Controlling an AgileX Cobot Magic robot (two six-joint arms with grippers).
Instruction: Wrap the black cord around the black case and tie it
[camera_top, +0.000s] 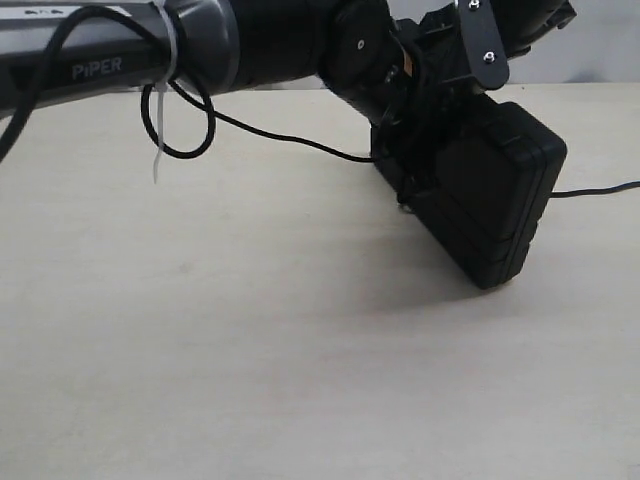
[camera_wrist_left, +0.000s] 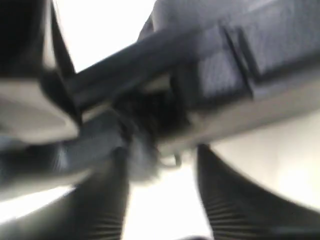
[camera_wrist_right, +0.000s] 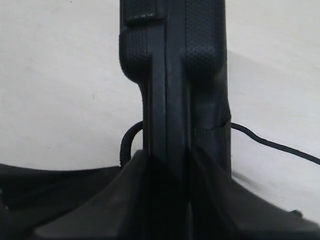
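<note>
The right gripper (camera_wrist_right: 170, 165) is clamped on the edge of the black case (camera_top: 490, 200) and holds it tilted over the table (camera_top: 250, 340). The left gripper (camera_wrist_left: 161, 172) is blurred, with its fingers apart close to the case. The black cord (camera_top: 598, 189) runs from the case across the table.

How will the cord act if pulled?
Probably floppy: the cord trails off the case in a loose curve over the table. Likely light, being so thin, and hard to pinch. A pull may tug the tilted case, though the right gripper clamps it.
</note>
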